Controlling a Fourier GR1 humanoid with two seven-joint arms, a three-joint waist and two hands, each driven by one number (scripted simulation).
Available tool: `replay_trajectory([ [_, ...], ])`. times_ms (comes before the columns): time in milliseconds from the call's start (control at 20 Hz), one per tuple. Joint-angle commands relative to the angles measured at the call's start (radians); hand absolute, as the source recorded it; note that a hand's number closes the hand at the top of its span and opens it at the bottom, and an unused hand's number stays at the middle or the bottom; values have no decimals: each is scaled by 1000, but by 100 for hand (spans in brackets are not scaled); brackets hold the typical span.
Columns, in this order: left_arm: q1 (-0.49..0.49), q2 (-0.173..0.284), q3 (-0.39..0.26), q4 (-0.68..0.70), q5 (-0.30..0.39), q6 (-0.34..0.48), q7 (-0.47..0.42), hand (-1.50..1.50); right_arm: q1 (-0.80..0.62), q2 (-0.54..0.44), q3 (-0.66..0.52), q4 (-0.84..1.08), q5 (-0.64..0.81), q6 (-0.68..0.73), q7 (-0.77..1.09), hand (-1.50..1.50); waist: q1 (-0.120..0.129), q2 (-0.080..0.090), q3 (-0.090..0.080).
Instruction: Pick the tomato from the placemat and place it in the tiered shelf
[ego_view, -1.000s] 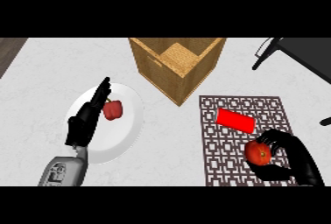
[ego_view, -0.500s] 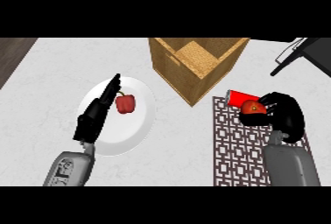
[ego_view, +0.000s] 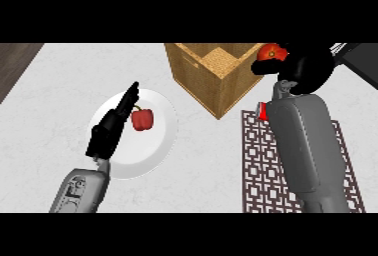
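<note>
Since half a second ago, the right arm has stretched farther up the view, carrying the small round red tomato (ego_view: 270, 51) from above the mat's far end to just beside the wooden box's right edge.

Nearest, the brown lattice-patterned placemat (ego_view: 255, 165) lies flat on the white marbled bench (ego_view: 203, 175), much of it hidden under the smooth grey right forearm. Part of a red can (ego_view: 261, 111) shows at the mat's far end, beside the forearm. To the left, the glossy white round plate (ego_view: 155, 140) bears a small red bell pepper (ego_view: 142, 119), and the left robot hand (ego_view: 111, 131) lies over the plate with straight, relaxed fingers, holding nothing.

Farther off stands the tan, grainy-sided wooden box, with an open top. At its right edge, the right robot hand (ego_view: 295, 67), black and glossy, is curled round the tomato, which is lifted clear of the mat.

Judging by this, the carry is nearly finished and placing comes next: the hand needs to move right to the black tiered shelf and uncurl its fingers.
</note>
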Motion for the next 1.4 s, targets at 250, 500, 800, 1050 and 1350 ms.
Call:
replay_trajectory([
  [250, 16, 16, 31, 39, -7, 20, -32, 0, -367, 2, -53, 232, 331, 9, 321, 150, -49, -8, 0],
  [500, 25, 33, 34, -15, 11, -7, -9, 0, -470, -13, -107, 321, 471, 11, 367, 150, -47, -8, 1],
  [800, 22, 17, 29, -12, 9, 3, 10, 0, -562, -53, -168, 411, 588, 71, 361, 150, -64, -8, 2],
  [1050, 44, 7, 31, -4, 2, 22, 1, 0, -591, -135, -248, 429, 612, 47, 298, 150, -76, -9, 3],
  [1350, 9, 26, 64, -17, 18, 19, 24, 0, -647, -170, -279, 462, 685, 89, 279, 150, -82, -13, 3],
])
